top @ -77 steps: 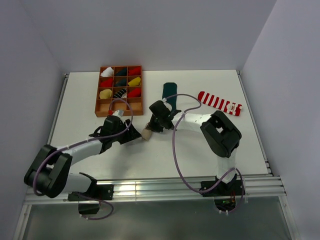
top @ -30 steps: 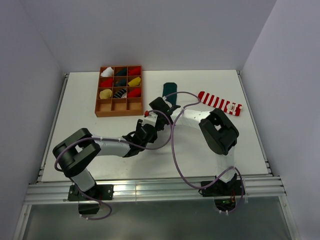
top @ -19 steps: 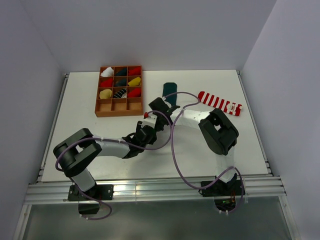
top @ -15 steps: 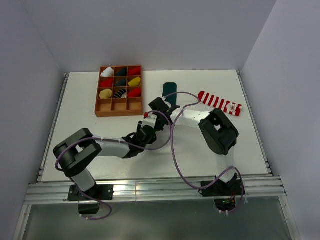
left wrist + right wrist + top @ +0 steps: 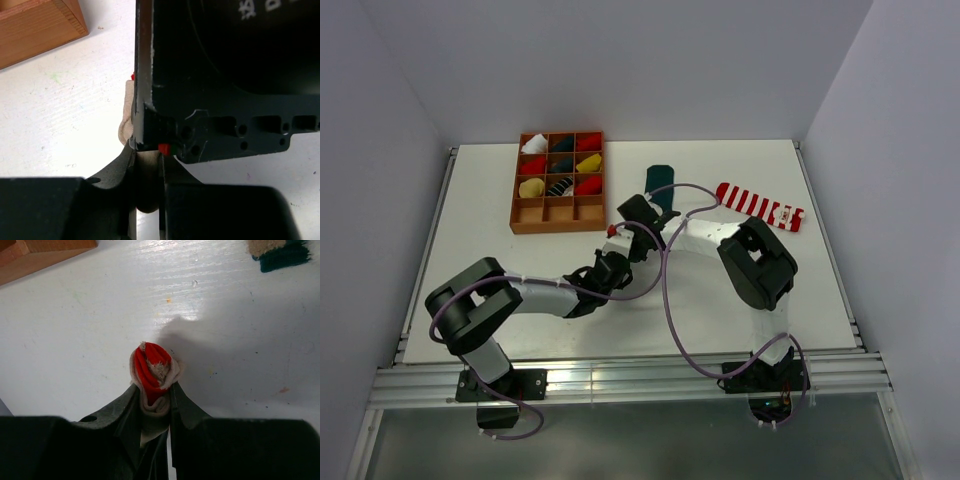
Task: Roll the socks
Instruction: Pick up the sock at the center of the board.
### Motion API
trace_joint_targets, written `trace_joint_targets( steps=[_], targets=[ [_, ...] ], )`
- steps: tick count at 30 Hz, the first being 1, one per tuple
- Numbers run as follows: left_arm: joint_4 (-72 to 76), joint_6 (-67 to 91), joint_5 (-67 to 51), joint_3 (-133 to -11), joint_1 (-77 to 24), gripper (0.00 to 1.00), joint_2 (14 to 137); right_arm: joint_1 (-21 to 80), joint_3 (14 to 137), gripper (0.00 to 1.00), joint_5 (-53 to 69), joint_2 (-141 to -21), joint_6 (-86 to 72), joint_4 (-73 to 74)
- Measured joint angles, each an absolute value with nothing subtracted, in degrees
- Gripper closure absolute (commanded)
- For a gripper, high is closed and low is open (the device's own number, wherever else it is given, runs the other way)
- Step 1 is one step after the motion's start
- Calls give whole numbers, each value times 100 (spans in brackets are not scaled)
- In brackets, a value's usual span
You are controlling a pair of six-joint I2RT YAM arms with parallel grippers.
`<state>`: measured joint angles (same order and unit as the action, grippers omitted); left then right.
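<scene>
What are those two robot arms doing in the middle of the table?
They are rolling up a sock. The right gripper pinches the beige sock over the middle of the table. The sock is rolled into a bundle with red showing at its end. The left gripper grips the same sock too. The dark green sock and the red-and-white striped sock lie flat farther back, not yet rolled. The wooden tray holds other rolled bundles.

I see the left end effector (image 5: 148, 172) moves to the middle and now pinches the rolled beige sock (image 5: 129, 120).
</scene>
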<state>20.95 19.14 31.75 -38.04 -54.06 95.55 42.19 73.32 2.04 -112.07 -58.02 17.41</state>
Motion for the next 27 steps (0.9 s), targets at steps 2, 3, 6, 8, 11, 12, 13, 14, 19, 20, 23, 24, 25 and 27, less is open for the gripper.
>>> trace_joint_targets(
  steps=[2,3,6,8,11,12,13,14,19,20,23,24,25,27],
  targets=[
    [2126,1914,3173,-3760,-5406,99,9526,4217,7328,72,242,-11207,-5802,1719],
    [2132,1911,3170,-3747,-5406,99,9513,4217,7317,69,255,-11203,-5802,1708],
    [2158,1914,3157,-3723,-5406,99,9502,4189,7262,53,287,-11172,-5806,1645],
    [2158,1911,3153,-3723,-5406,99,9502,4152,7201,43,307,-11131,-5806,1599],
    [2161,1900,3153,-3723,-5408,99,9502,4093,7089,33,318,-11039,-5774,1592],
    [2161,1898,3153,-3723,-5408,99,9500,4062,7072,30,320,-11006,-5758,1614],
    [2161,1900,3148,-3719,-5408,99,9496,4023,7070,27,318,-10971,-5758,1623],
    [2165,1898,3142,-3712,-5408,99,9487,3983,7067,25,322,-10932,-5758,1621],
    [2171,1900,3133,-3682,-5408,99,9459,3739,7000,19,285,-10547,-5756,1632],
    [2171,1900,3133,-3682,-5408,99,9459,3686,7000,19,272,-10479,-5758,1632],
    [2171,1900,3133,-3682,-5408,99,9459,3489,6978,18,248,-10285,-5758,1632],
    [2171,1900,3133,-3682,-5408,99,9459,3404,6956,17,235,-10219,-5756,1636],
    [2171,1900,3133,-3682,-5408,99,9459,3310,6912,16,217,-10147,-5756,1634],
    [2174,1900,3133,-3682,-5408,99,9459,3127,6788,16,187,-9990,-5749,1658]
  ],
)
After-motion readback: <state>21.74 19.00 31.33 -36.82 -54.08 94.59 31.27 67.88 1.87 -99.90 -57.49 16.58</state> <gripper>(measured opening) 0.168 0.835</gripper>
